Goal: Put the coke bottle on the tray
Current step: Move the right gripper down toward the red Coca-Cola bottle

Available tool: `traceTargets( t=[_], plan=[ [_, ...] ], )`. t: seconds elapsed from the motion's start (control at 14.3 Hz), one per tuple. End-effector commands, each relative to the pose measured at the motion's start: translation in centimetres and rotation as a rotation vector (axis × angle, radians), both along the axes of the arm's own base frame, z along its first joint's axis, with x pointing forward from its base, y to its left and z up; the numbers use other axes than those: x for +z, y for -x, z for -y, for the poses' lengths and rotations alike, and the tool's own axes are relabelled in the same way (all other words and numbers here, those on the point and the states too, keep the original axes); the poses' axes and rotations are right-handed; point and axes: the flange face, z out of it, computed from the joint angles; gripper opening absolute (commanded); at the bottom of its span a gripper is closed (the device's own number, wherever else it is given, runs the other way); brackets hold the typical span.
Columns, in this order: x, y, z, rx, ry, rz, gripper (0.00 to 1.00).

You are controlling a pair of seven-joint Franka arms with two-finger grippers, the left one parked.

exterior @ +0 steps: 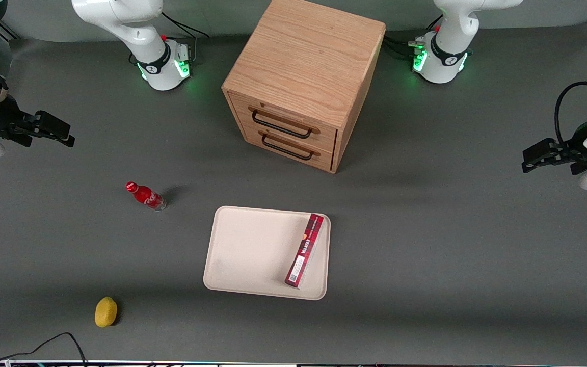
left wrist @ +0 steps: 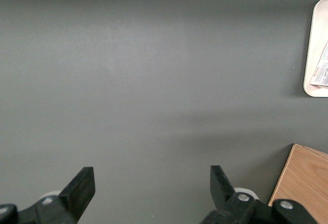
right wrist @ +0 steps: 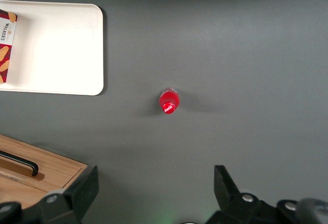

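Note:
The coke bottle (exterior: 145, 195) is small and red with a red cap. It stands upright on the grey table, apart from the tray and toward the working arm's end. The cream-white tray (exterior: 252, 250) lies flat near the table's middle, nearer the front camera than the cabinet. My right gripper (exterior: 64, 133) is open and empty. It hangs high over the table, farther from the front camera than the bottle. The right wrist view shows the bottle (right wrist: 169, 101) from above, ahead of the open gripper (right wrist: 155, 183), with the tray (right wrist: 61, 49) beside it.
A long flat red box (exterior: 304, 250) lies on the tray along the edge toward the parked arm. A wooden two-drawer cabinet (exterior: 303, 76) stands farther back. A yellow lemon (exterior: 105, 311) lies near the front edge. A cable runs at the front corner.

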Motion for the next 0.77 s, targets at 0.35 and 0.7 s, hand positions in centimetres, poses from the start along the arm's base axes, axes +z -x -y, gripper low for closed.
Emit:
traceTargets(
  t=[0.35, 0.7],
  plan=[
    [-3.6, 0.2, 0.0, 0.008, -0.012, -0.014, 1.0],
    [-14.0, 1.5, -1.0, 0.038, 0.008, 0.039, 1.0]
  ],
)
